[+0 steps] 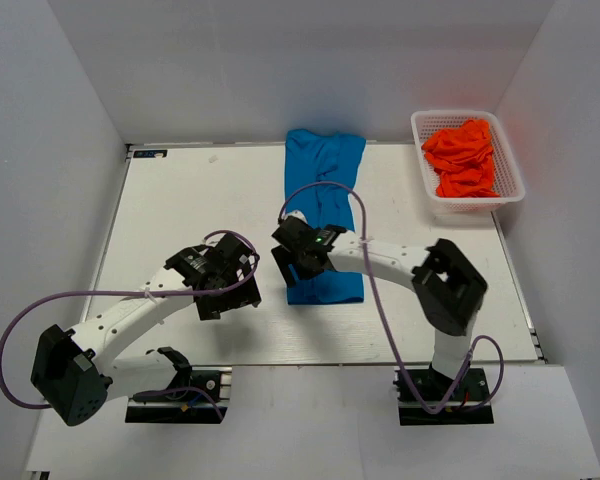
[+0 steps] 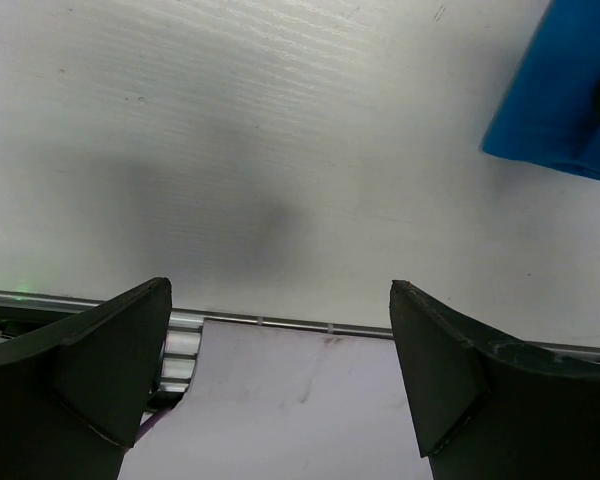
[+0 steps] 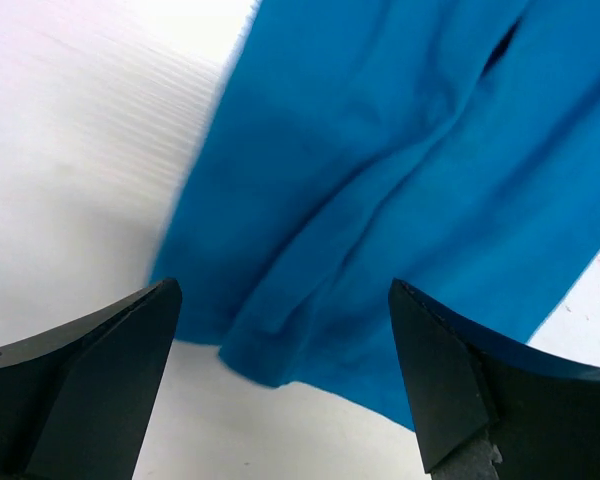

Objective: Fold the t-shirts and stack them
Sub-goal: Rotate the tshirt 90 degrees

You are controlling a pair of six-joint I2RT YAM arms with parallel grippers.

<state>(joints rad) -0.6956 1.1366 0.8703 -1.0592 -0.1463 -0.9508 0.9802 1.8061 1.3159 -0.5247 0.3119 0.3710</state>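
A bright blue t-shirt [image 1: 325,215] lies flat as a long, narrow strip down the middle of the white table [image 1: 180,200]. Its near hem [image 3: 280,360] shows in the right wrist view. My right gripper [image 1: 290,262] [image 3: 285,330] hovers open over the strip's near left corner, holding nothing. My left gripper [image 1: 230,290] [image 2: 280,330] is open and empty over bare table to the left of the shirt, whose blue corner [image 2: 560,100] shows at that view's upper right. Crumpled orange-red t-shirts [image 1: 465,158] fill the basket at the far right.
The white mesh basket [image 1: 427,190] stands at the table's back right corner. White walls enclose the table on three sides. The table's near metal edge [image 2: 280,322] runs just below my left gripper. Purple cables loop off both arms.
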